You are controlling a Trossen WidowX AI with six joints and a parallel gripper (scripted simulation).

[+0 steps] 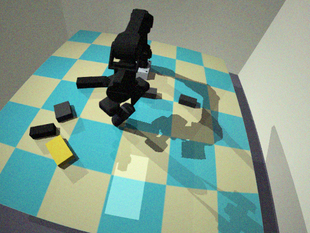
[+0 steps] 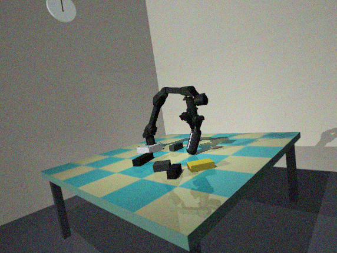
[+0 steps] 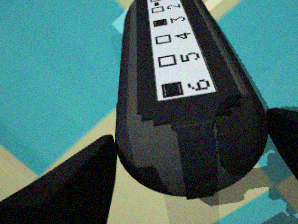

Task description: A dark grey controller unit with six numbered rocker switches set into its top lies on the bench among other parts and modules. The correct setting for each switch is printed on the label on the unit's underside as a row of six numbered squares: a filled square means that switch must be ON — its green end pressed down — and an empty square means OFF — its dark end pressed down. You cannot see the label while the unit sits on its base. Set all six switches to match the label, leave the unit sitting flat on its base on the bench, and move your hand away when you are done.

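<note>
The dark grey controller unit (image 2: 197, 143) (image 3: 145, 142) stands steeply tilted, one rounded end down near the bench; I cannot tell if it touches. My gripper (image 2: 195, 129) (image 3: 189, 131) is shut on its sides, one finger at each side in the wrist view. The white underside label (image 3: 179, 65) faces the wrist camera. Squares 6 and 3 are filled; 5, 4 and 2 are empty. Square 1 is cut off at the top edge, with only a dark bit showing. The rocker switches face away and are hidden.
A yellow block (image 1: 59, 150) (image 2: 201, 165), a black block (image 1: 43, 130) (image 2: 174, 172) and a grey block (image 1: 63, 111) (image 2: 161, 166) lie near each other. A long black block (image 1: 92, 82) (image 2: 142, 160), a white module (image 1: 143, 73) (image 2: 149, 147) and a small dark block (image 1: 187, 100) lie farther off.
</note>
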